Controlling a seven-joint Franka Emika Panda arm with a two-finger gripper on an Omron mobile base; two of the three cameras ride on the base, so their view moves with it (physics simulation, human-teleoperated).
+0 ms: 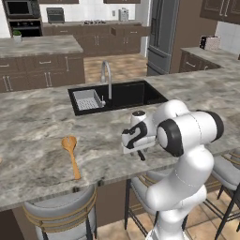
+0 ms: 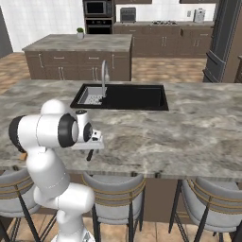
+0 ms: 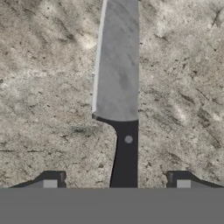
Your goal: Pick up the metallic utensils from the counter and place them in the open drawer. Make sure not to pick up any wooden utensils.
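The gripper (image 3: 116, 180) hangs wide open, holding nothing, directly over a metal knife (image 3: 118, 78) lying flat on the stone counter (image 1: 37, 140); an orange-brown wooden spoon (image 1: 71, 152) rests well apart to the left.

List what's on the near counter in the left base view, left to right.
Orange-brown wooden spoon → gripper, jaws open, hanging over the counter → white arm elbow.
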